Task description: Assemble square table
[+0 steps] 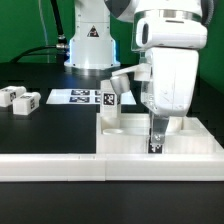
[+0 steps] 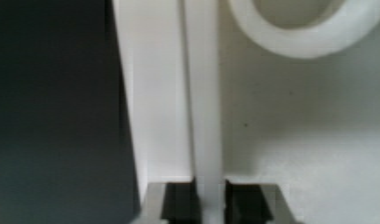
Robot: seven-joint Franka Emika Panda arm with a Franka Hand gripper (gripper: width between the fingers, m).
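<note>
Where the gripper (image 1: pixel 154 132) hangs straight down, its fingers (image 2: pixel 178 203) are pinched almost fully together on the thin raised rim of the top (image 1: pixel 125 129). The top lies flat, rim and round socket (image 2: pixel 311 25) facing up. Being square, it has no longer side, and its near edge runs across the exterior view. It sits nearer the camera than the marker board (image 1: pixel 80 97), toward the exterior view's right. Two legs (image 1: pixel 28 101) lie off the board's left end, and a third leg (image 1: pixel 113 96) stands upright in the top's far left corner.
</note>
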